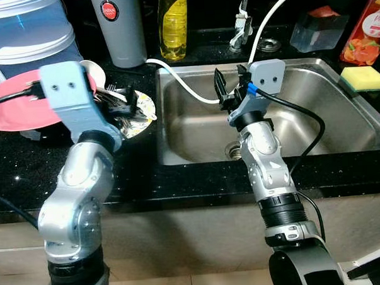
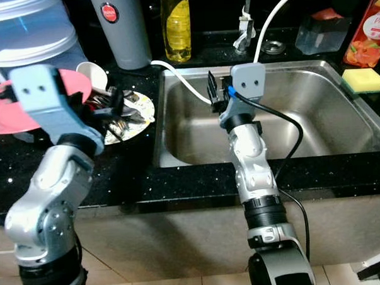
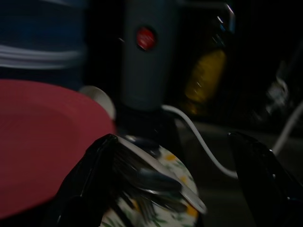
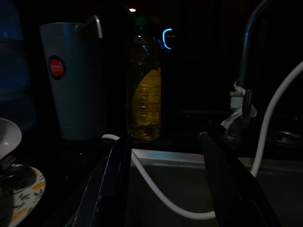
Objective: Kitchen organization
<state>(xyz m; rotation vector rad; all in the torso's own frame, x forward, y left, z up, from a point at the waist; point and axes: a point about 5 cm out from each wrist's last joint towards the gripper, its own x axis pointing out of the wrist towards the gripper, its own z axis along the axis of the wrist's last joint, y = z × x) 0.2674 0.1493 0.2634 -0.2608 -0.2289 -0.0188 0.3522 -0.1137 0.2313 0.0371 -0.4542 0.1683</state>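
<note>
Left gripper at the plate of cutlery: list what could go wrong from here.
1. The left gripper is open over loose cutlery piled on the floral plate; closing could scatter pieces or shift the plate, which sits close to the sink edge.
2. The pink plate and white cup sit close beside that arm and might be knocked.

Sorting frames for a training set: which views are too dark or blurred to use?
Both eye views are bright and sharp: sink, yellow sponge and floral plate read clearly. The left wrist view is dim and soft, its pink plate smeared. The right wrist view is darkest, though the oil bottle stays readable.
</note>
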